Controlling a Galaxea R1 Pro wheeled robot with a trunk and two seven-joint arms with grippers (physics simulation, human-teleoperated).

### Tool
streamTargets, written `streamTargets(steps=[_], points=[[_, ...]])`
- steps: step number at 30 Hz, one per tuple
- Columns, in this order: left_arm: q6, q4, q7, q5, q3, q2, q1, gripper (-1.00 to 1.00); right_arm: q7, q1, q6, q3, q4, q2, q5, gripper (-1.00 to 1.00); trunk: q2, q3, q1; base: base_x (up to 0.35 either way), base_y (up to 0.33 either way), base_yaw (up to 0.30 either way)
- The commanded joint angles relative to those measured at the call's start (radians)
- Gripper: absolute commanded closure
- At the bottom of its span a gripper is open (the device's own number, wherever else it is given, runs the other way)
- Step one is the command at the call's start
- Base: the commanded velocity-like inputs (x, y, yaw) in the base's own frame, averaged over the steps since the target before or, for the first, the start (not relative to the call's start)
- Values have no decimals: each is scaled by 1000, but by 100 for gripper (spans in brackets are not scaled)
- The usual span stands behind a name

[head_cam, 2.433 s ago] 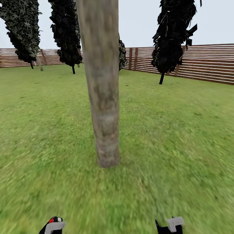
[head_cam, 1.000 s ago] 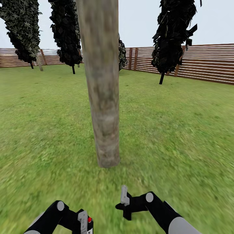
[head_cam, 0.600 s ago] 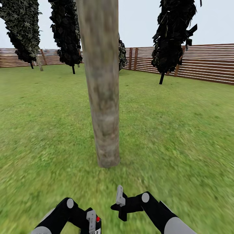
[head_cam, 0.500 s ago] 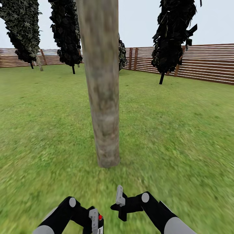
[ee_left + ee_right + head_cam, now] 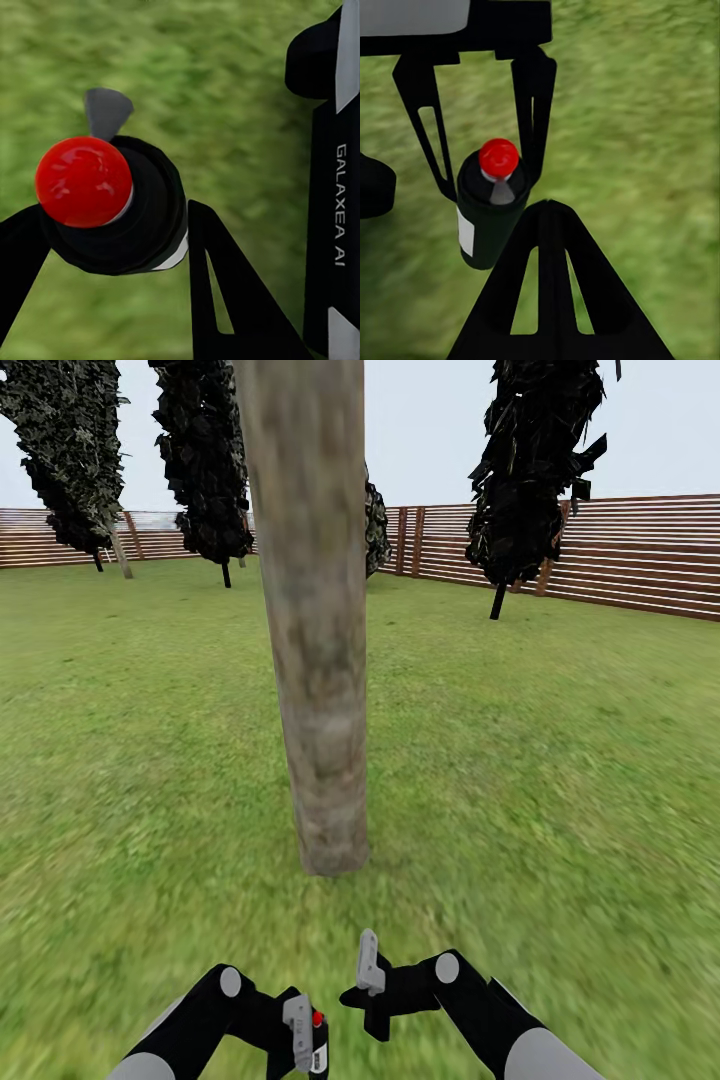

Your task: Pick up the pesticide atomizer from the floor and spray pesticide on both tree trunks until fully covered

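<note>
A thick mottled grey-brown tree trunk (image 5: 315,660) rises from the grass straight ahead, and no pesticide shows on its bark. Low in the head view, my left gripper (image 5: 305,1045) is shut on the pesticide atomizer (image 5: 316,1032), a small black bottle with a red top. In the left wrist view the atomizer (image 5: 112,206) sits between the two fingers (image 5: 225,300). The right wrist view also looks at the atomizer (image 5: 489,217), held upright over grass. My right gripper (image 5: 368,982) is shut with nothing in it, just right of the atomizer and a short way from the trunk's base.
Green lawn (image 5: 560,780) spreads on all sides. Dark narrow trees (image 5: 525,480) stand at the back left and back right. A brown slatted fence (image 5: 640,555) closes the far edge.
Both arms have come up into the head view. Over the last second the left gripper has carried the atomizer rightwards toward the right gripper, which has drawn slightly inward.
</note>
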Motion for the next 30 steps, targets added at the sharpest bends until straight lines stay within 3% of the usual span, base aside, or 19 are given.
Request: streamTargets(steps=[1, 8, 17, 30], points=[[-11, 0, -1, -8, 1, 0, 0, 100, 0, -1, -6, -1, -1, 1, 10, 100, 0, -1, 0, 0, 0, 0], [-16, 0, -7, 1, 3, 0, 0, 100, 0, 0, -6, -1, 0, 1, 10, 100, 0, -1, 0, 0, 0, 0], [-20, 0, -7, 52, 4, -2, 0, 100, 0, 0, -6, 0, 1, 0, 10, 100, 0, -1, 0, 0, 0, 0], [-20, -1, -1, 58, 4, -30, 0, 100, 0, 0, -6, -1, 1, 0, 10, 100, 0, -1, 0, 0, 0, 0]])
